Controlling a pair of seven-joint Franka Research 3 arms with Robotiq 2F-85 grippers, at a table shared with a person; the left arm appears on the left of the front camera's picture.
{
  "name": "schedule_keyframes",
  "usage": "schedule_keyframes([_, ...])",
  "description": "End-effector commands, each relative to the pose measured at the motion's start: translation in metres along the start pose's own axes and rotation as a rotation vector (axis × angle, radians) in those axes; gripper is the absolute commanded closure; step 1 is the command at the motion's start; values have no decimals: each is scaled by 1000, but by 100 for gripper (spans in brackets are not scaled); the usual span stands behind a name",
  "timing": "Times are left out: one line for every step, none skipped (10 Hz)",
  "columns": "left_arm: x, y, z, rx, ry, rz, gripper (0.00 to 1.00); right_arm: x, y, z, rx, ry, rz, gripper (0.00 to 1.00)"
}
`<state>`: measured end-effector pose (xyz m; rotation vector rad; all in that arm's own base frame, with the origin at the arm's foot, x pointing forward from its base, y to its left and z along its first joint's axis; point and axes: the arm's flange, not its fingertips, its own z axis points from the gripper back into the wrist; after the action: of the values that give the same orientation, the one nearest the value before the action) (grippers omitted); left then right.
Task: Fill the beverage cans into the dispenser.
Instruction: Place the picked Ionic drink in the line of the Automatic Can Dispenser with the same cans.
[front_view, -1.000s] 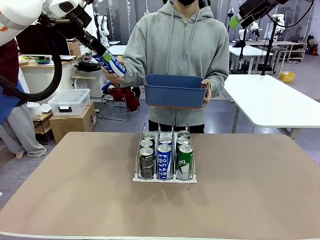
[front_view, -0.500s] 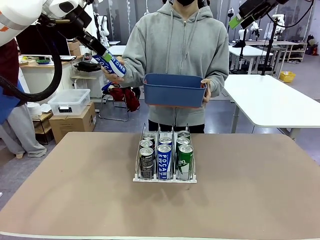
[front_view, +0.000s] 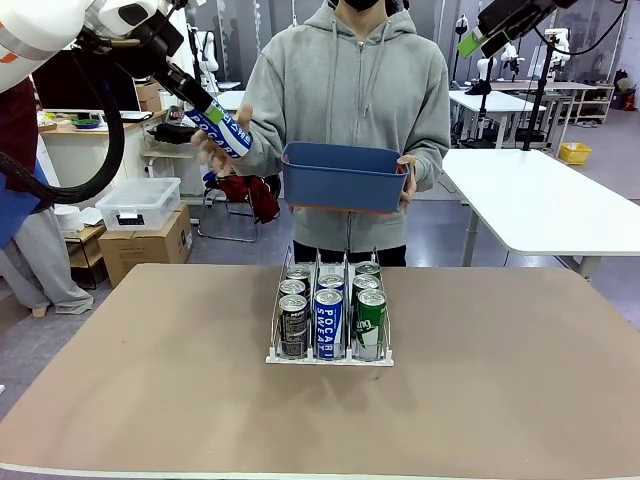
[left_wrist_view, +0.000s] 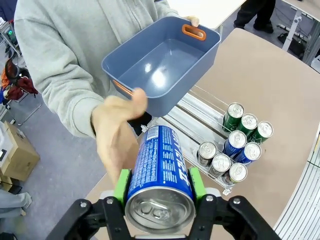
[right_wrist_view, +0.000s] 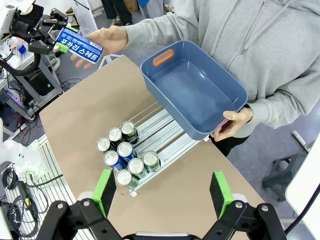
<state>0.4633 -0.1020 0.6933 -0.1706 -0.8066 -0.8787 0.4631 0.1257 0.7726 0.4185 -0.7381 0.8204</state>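
Note:
My left gripper (front_view: 212, 113) is raised at the upper left, shut on a blue POCARI SWEAT can (front_view: 222, 128). In the left wrist view the can (left_wrist_view: 160, 170) sits between the green pads (left_wrist_view: 121, 186), silver top toward the camera. The person's open hand (front_view: 205, 150) is just beside and under it. On the table stands the clear dispenser (front_view: 275, 330) with several cans in three lanes: black (front_view: 293, 325), blue (front_view: 328, 322), green (front_view: 371, 322). My right gripper (right_wrist_view: 162, 195) hangs open high above the table, holding nothing.
The person at the far side holds an empty blue bin (front_view: 345, 180) with the other hand (front_view: 408, 180), above the dispenser's back end. Bare brown tabletop (front_view: 500, 380) lies on both sides of the dispenser. A white table (front_view: 545, 200) stands behind on the right.
The person's hand has opened and slid off the blue can toward the left. The blue bin has shifted slightly up and left. Neither arm has moved.

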Motion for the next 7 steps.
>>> schedule_keyframes([-1,2,2,4,-3,-7,99,-3,1,-1,8,-6,-2,0])
schedule_keyframes([-1,2,2,4,-3,-7,99,-3,1,-1,8,-6,-2,0])
schedule_keyframes([-1,2,2,4,-3,-7,99,-3,1,-1,8,-6,-2,0])
schedule_keyframes([-1,2,2,4,-3,-7,99,-3,1,-1,8,-6,-2,0])
schedule_keyframes([-1,2,2,4,-3,-7,99,-3,1,-1,8,-6,-2,0])
schedule_keyframes([-1,2,2,4,-3,-7,99,-3,1,-1,8,-6,-2,0])
schedule_keyframes([0,0,0,0,1,0,43,-3,1,-1,8,-6,-2,0])
